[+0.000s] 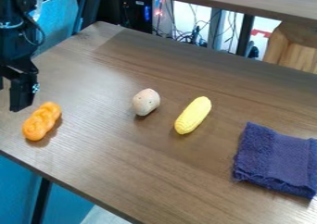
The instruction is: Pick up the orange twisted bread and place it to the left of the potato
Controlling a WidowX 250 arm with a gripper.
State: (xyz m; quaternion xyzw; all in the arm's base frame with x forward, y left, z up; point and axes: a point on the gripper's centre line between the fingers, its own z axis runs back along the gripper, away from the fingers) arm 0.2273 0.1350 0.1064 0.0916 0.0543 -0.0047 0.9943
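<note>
Gripper (7, 97) nr orange twist (42, 121), jaws apart; potato (146, 102), corn (193, 115) mid-tbl (130, 158).

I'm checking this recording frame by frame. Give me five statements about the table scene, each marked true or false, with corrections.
1. The potato-like item lies between the orange twist and the yellow corn. True.
2. The gripper is nearest the orange twist. True.
3. The jaws are closed on the corn. False: they stand apart, and the corn lies on the table.
4. The potato-like item touches the corn. False: a gap separates them.
5. The orange twist lies on the purple cloth. False: it lies on the table, well away from the cloth.
</note>
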